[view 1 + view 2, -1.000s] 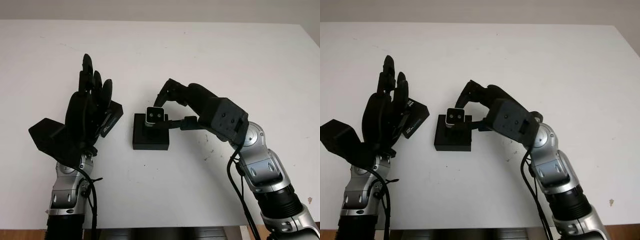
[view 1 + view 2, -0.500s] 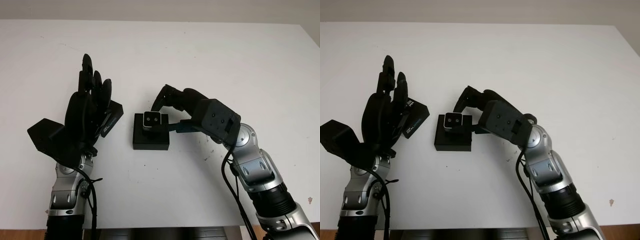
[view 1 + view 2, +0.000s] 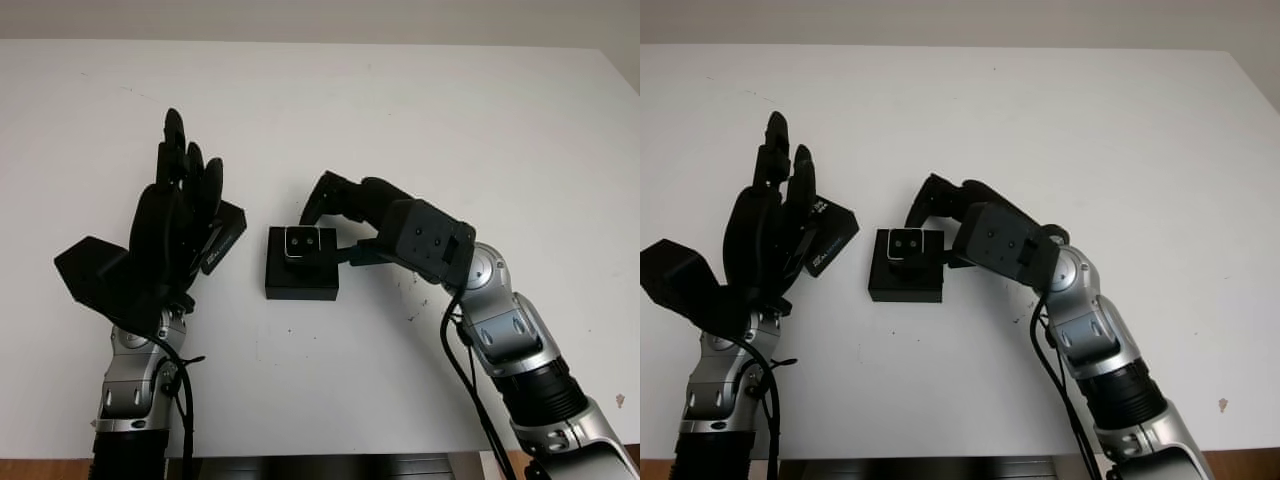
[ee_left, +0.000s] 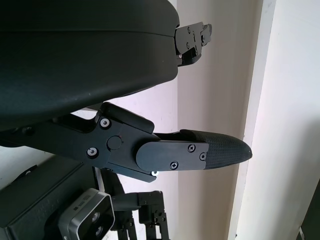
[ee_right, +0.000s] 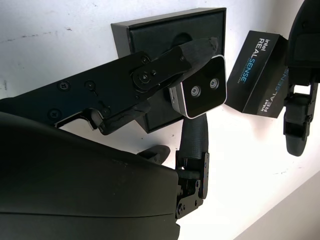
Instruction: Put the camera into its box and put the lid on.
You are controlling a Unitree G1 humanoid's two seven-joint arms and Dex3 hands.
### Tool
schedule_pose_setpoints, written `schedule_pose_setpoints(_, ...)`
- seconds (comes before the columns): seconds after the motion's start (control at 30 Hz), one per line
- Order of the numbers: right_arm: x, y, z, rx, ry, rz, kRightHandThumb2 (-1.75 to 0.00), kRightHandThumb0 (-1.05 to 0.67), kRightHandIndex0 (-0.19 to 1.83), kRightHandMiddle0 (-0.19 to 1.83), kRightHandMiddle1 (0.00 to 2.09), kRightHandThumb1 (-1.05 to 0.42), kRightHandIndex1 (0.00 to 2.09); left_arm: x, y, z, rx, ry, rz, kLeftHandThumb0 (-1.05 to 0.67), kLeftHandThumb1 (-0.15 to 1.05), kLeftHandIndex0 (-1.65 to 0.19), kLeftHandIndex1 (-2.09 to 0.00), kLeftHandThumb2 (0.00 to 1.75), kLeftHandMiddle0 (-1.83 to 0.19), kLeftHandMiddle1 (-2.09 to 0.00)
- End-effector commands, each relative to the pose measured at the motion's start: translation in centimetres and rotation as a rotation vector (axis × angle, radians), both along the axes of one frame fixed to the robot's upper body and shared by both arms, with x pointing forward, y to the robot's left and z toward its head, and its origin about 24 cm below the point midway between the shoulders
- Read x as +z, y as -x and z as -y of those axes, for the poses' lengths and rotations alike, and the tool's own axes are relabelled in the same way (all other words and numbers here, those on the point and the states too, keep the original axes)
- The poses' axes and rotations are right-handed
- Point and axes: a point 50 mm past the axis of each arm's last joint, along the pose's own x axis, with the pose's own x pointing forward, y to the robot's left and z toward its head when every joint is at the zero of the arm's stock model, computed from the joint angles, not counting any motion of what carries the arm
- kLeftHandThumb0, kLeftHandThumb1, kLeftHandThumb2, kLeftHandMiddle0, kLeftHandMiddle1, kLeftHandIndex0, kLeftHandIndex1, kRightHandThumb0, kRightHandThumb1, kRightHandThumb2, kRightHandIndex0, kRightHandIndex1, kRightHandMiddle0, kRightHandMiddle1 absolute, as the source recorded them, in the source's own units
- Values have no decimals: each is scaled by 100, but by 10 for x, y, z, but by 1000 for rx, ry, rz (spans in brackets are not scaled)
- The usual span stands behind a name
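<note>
Left eye view: white bench [image 3: 450, 120]. The small silver-rimmed, two-lens camera [image 3: 301, 242] sits over the far half of the open black square box [image 3: 301, 264], which lies flat near the bench's middle, well clear of every edge. The black three-finger right hand [image 3: 340, 215] holds the camera: one finger over its far side, another along the side nearer the right edge. The black left hand [image 3: 178, 215] is raised, palm upright, open and holding nothing, toward the left edge. Just behind it, beside the box, leans the black box lid with printed lettering [image 3: 225, 238].

Right eye view: same layout; the lid [image 3: 830, 236] and box [image 3: 905, 268] lie close together but apart.

Left wrist view: one black finger [image 4: 200, 152] crosses the picture with nothing in it; the camera [image 4: 89, 220] appears at a corner.

Right wrist view: two fingers [image 5: 192, 52] pinch the camera [image 5: 202, 87] above the box's dark foam recess [image 5: 170, 75]. Whether the camera touches the foam cannot be told. The lid [image 5: 260, 75] stands past the box, the left hand [image 5: 302, 75] beside it.
</note>
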Motion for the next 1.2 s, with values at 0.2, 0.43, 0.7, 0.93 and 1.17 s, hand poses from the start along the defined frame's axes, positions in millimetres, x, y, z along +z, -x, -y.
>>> schedule_pose_setpoints(0.2, 5, 0, 0, 10, 23, 21, -5, -43, 30, 28, 185, -101, 27, 4, 2, -1, 6, -10, 12, -76, 105, 19, 0, 40, 19, 0)
schedule_pose_setpoints(0.43, 3, 1, 0, 8, 35, 23, -5, -42, 31, 28, 185, -101, 27, 4, 2, 0, 7, -16, 15, -76, 105, 19, 0, 40, 19, 0)
schedule_pose_setpoints(0.7, 1, 2, -1, 20, 63, 37, -5, -43, 33, 29, 184, -100, 28, 4, 2, -1, 5, -14, 17, -77, 105, 19, 0, 40, 19, 0)
schedule_pose_setpoints(0.93, 0, 5, -3, 22, 64, 19, -5, -42, 32, 29, 178, -100, 26, 4, 2, -1, 5, -22, 19, -76, 105, 19, 0, 42, 19, 0)
schedule_pose_setpoints(1.17, -3, 6, -4, 30, 62, 8, -5, -42, 33, 28, 177, -100, 25, 4, 2, 0, 11, -9, 16, -76, 105, 19, 0, 40, 19, 0)
